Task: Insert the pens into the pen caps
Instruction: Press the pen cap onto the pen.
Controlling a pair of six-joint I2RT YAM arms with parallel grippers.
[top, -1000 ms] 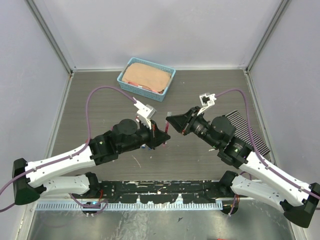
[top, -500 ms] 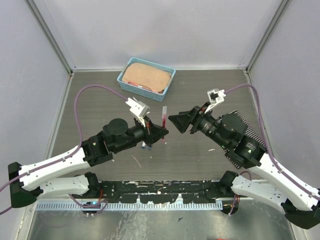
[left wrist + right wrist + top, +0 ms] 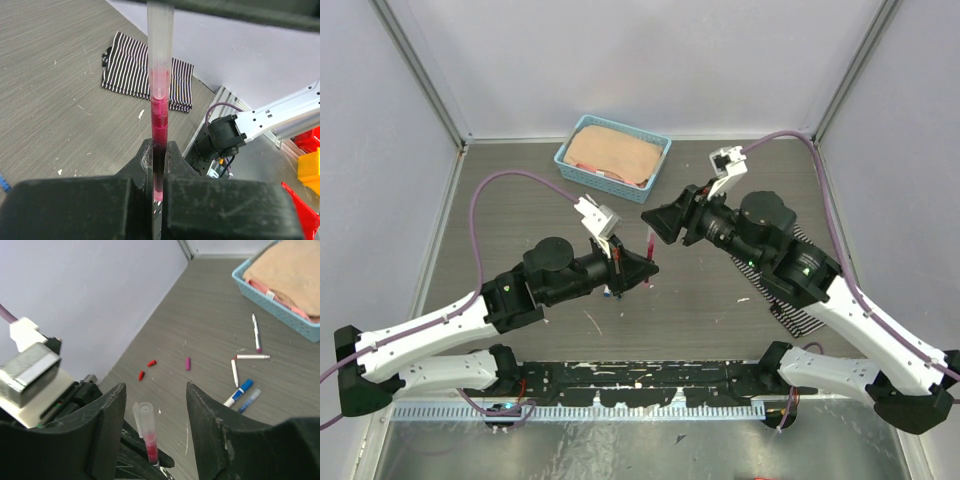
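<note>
Grey wood-grain desk [image 3: 520,200] fills the floor of a white-walled booth. Nearest, on the right, a striped cloth [image 3: 807,312] lies flat, partly under the right arm.

At mid-desk the left pincer [image 3: 159,150] is clamped on the lower end of a pink pen [image 3: 160,90]. Its long axis runs crosswise to the fingers, up and toward the far wall, with the pink section at the grip and a clear section at the free end. Whether that clear end is a cap or bare barrel I cannot tell. Just beyond, the right pincer [image 3: 155,389] hangs with its jaws wide apart, holding nothing, its mouth turned toward the pen's free end and close to it.

Flat on the desk past the left arm lie three white pens [image 3: 234,372] at different angles, a blue-capped pen [image 3: 239,392], two red caps [image 3: 151,363] and a magenta cap [image 3: 187,363], all loosely scattered.

Farthest, near the back wall, a blue basket [image 3: 272,300] holds a folded tan cloth [image 3: 612,152] that fills it to the rim.

Bare desk runs along the left wall, and the far right corner is open too.
</note>
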